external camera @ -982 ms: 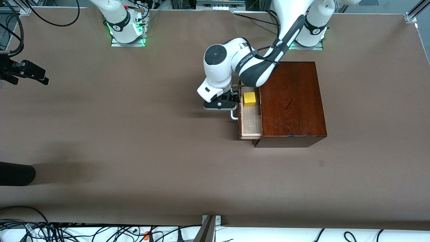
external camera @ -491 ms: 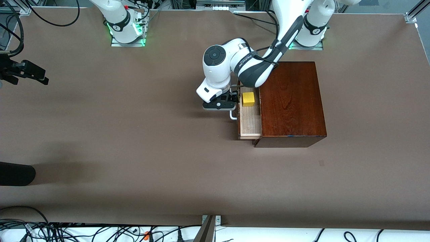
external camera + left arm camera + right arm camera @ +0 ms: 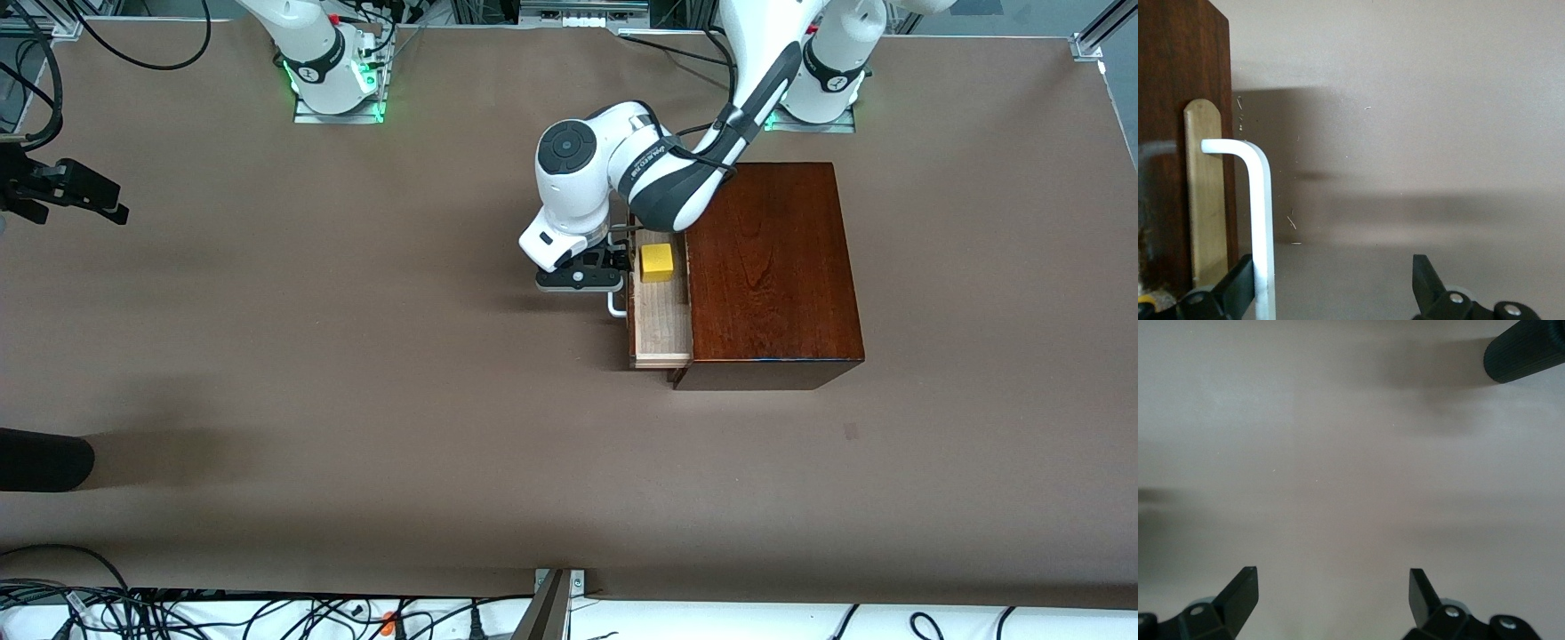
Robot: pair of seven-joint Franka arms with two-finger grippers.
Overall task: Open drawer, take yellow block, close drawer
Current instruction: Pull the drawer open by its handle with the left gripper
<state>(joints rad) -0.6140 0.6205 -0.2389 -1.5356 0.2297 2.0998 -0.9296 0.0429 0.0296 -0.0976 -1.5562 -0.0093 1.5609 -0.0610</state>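
I found the drawer [image 3: 661, 324] drawn partly out of the dark wooden box [image 3: 769, 267], with the yellow block [image 3: 657, 263] resting on its pale floor close to the dark front. The left gripper [image 3: 594, 277] stood at the white loop handle [image 3: 615, 307], its fingers [image 3: 1238, 283] spread apart with one touching the bar and nothing clamped. The block lay just past the drawer front from that gripper, toward the box, so I judged a short rise and a shift over the front would bring it above the block. The right gripper [image 3: 84, 194] waited, open and empty, over bare table at the right arm's end, well apart; the left arm was clearly nearer
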